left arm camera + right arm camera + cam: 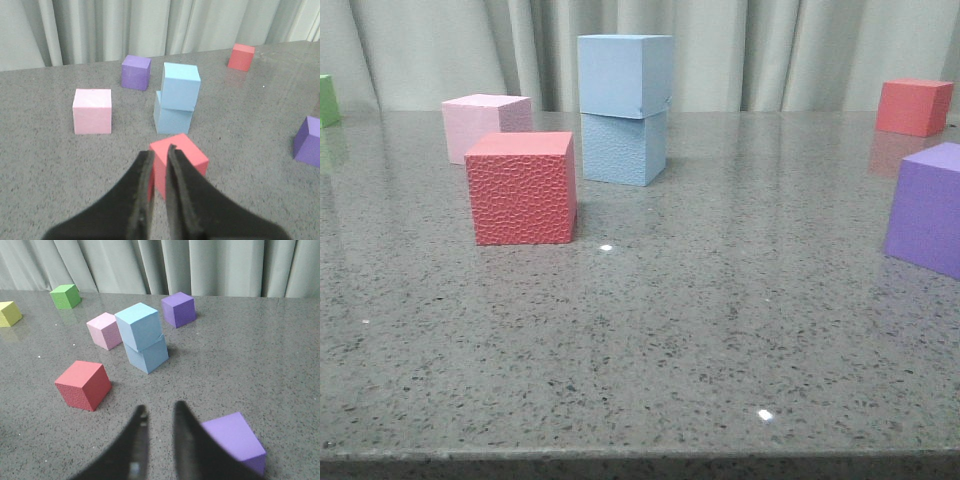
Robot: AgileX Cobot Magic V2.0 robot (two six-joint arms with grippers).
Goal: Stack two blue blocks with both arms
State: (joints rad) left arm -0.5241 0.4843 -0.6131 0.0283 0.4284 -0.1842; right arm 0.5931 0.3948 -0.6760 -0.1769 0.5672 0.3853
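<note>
Both dark pincers, left [159, 165] and right [159, 420], hang empty, barely parted. Smooth sky-blue foam cube [625, 76] sits (slightly skewed) atop pebbled sky-blue foam cube [623, 148], mid-counter [650, 330].

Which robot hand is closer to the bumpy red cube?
Left. The left hand is lined up with the bumpy red cube, but well clear of it. The right hand hangs back, with open table between it and that cube.
</note>
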